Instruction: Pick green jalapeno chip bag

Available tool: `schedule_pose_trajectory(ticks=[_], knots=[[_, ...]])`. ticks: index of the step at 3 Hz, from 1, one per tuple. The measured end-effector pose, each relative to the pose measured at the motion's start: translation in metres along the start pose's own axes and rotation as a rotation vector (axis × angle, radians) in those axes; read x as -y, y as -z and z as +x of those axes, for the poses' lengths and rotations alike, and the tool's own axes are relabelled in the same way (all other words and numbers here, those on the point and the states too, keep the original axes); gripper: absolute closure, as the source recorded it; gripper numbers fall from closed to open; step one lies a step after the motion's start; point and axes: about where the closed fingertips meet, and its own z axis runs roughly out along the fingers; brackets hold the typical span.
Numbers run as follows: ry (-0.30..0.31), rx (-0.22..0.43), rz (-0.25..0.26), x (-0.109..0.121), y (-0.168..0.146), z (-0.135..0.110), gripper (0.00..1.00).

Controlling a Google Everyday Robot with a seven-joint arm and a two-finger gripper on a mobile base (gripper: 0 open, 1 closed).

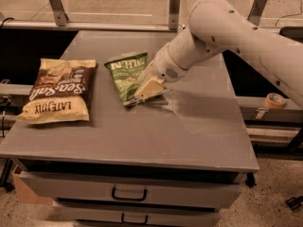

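Note:
The green jalapeno chip bag (127, 74) lies flat on the grey cabinet top (189, 131), left of the middle, logo band toward the back. My gripper (144, 92) comes in from the upper right on a white arm. Its cream fingers sit low over the bag's right lower corner and cover that part of the bag. Whether they touch the bag I cannot tell.
A larger brown-and-yellow Sea Salt chip bag (60, 90) lies at the left of the top. The cabinet has drawers (129, 193) in front. A tape roll (274, 100) sits on a rail at the right. Metal posts stand behind.

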Motion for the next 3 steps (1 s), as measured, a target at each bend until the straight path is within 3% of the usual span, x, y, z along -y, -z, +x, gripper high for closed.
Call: schedule_pose_trajectory(ticks=[1,2,3], knots=[[0.000,0.025,0.029,0.005,0.017,-0.001,0.96],[0.023,0.087,0.075,0.010,0.054,-0.015,1.00],[0.078,0.195,0.154,0.015,0.120,-0.040,1.00]])
